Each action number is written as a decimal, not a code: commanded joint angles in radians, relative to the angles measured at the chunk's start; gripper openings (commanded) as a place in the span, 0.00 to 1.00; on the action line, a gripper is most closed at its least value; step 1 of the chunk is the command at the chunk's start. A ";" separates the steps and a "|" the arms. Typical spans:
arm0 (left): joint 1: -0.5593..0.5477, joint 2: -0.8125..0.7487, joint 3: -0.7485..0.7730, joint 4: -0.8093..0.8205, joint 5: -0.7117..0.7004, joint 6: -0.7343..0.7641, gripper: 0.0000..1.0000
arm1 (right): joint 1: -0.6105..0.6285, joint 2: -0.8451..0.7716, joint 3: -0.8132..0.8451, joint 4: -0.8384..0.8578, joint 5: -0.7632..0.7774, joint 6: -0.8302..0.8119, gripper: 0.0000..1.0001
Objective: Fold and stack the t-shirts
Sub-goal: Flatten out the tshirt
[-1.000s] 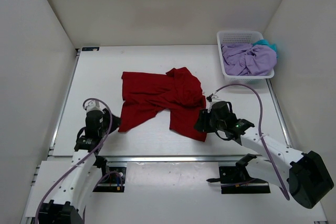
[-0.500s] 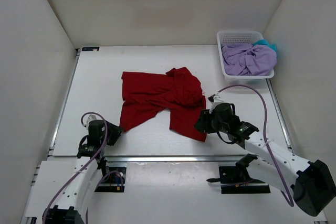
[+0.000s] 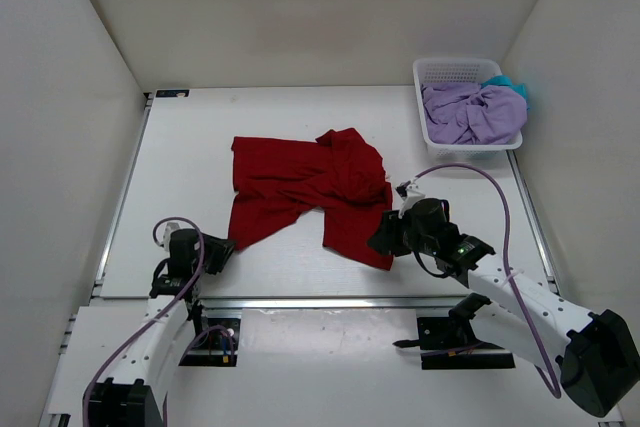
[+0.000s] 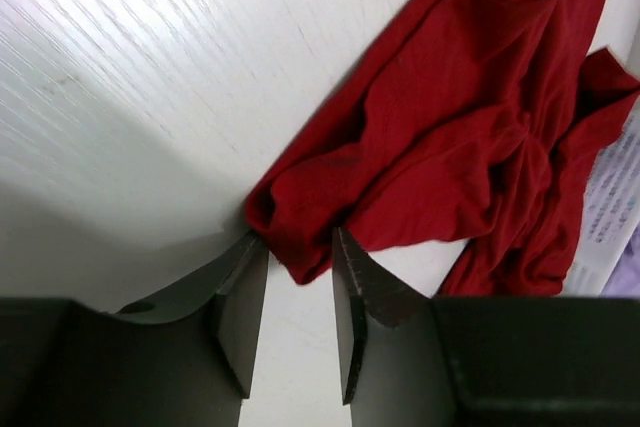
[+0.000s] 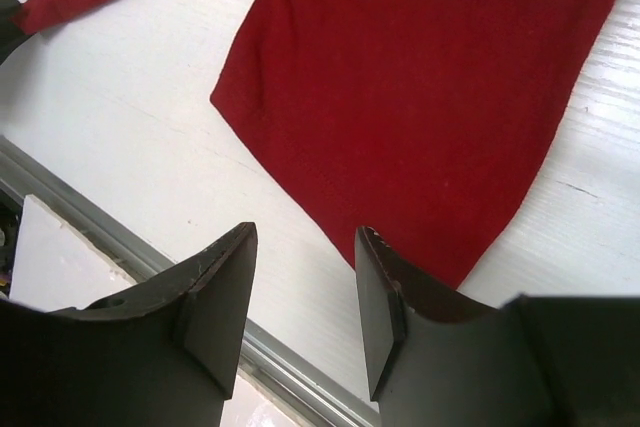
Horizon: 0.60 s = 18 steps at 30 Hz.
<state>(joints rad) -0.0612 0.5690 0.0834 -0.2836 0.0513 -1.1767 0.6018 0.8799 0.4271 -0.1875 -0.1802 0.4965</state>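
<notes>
Since the earliest frame the left arm has been drawn lower toward the near edge and its jaws have been narrowed; the right arm has shifted only slightly and the cloth has not been disturbed. On the table (image 3: 200,147) the red t-shirt (image 3: 310,187) is spread mid-surface, crumpled and partly doubled over on its right half. The lavender t-shirt (image 3: 470,115) and the teal t-shirt (image 3: 512,85) are bundled in the white basket (image 3: 455,67) at the far right, the teal mostly hidden. All 3 are judged light, limp and wrinkly; no shape will be held, so a pinch at a corner or hem is advised rather than mid-panel. The left gripper (image 4: 298,237) is held low at the shirt's near-left corner, fingers partly apart with the cloth tip lying between their tips, not yet clamped. The right gripper (image 5: 305,235) is held low and pitched forward at the near-right hem corner, jaws moderately wide and empty, the cloth just beyond the fingertips. Folding is judged not yet begun.
</notes>
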 commanded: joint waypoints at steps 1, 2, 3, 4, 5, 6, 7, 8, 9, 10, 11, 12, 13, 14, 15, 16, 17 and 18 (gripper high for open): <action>0.024 0.044 -0.031 0.023 -0.031 -0.015 0.40 | 0.004 -0.022 0.002 0.046 -0.002 -0.004 0.42; 0.023 0.060 -0.018 0.024 -0.036 0.000 0.37 | 0.000 -0.022 0.005 0.046 -0.008 -0.006 0.43; 0.020 0.066 -0.013 0.020 -0.042 0.000 0.36 | 0.000 -0.021 0.004 0.040 -0.019 0.002 0.42; 0.017 0.068 -0.011 0.033 -0.050 -0.003 0.35 | -0.003 -0.022 0.002 0.046 -0.022 -0.001 0.43; 0.023 0.063 -0.017 0.040 -0.048 -0.003 0.36 | -0.004 -0.022 -0.001 0.052 -0.025 0.004 0.43; 0.020 0.057 -0.025 0.047 -0.048 -0.003 0.34 | -0.002 -0.022 -0.008 0.051 -0.021 -0.001 0.43; 0.037 0.052 -0.036 0.049 -0.050 -0.001 0.32 | 0.006 -0.021 0.001 0.048 -0.013 -0.001 0.42; 0.031 0.046 -0.037 0.063 -0.050 0.005 0.28 | 0.003 -0.019 -0.002 0.043 -0.012 -0.001 0.43; 0.037 0.049 -0.040 0.072 -0.050 0.006 0.22 | 0.004 -0.021 -0.010 0.039 -0.013 0.005 0.43; 0.041 0.055 -0.042 0.080 -0.050 0.012 0.20 | 0.003 -0.022 -0.017 0.034 -0.015 0.011 0.43; 0.037 0.058 -0.039 0.090 -0.050 0.021 0.13 | 0.001 -0.015 -0.016 0.034 -0.010 0.013 0.43; 0.031 0.060 -0.034 0.096 -0.050 0.032 0.08 | -0.007 -0.019 -0.028 0.031 0.004 0.023 0.43; 0.024 0.061 -0.015 0.104 -0.083 0.049 0.04 | -0.013 -0.021 -0.033 0.011 0.016 0.031 0.43; 0.015 0.066 0.008 0.112 -0.091 0.057 0.02 | -0.022 -0.021 -0.039 -0.013 0.036 0.039 0.43; 0.009 0.078 0.022 0.116 -0.099 0.084 0.00 | -0.033 -0.022 -0.036 -0.029 0.050 0.040 0.42; -0.002 0.091 0.053 0.124 -0.116 0.097 0.00 | -0.058 -0.016 -0.028 -0.071 0.082 0.037 0.43; -0.009 0.097 0.079 0.129 -0.117 0.124 0.00 | -0.074 -0.012 -0.036 -0.104 0.090 0.040 0.43; -0.028 0.104 0.085 0.129 -0.132 0.156 0.00 | -0.082 -0.024 -0.037 -0.115 0.111 0.053 0.43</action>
<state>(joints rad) -0.0597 0.6613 0.0975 -0.1898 -0.0212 -1.1095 0.5518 0.8734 0.3939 -0.2470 -0.1455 0.5243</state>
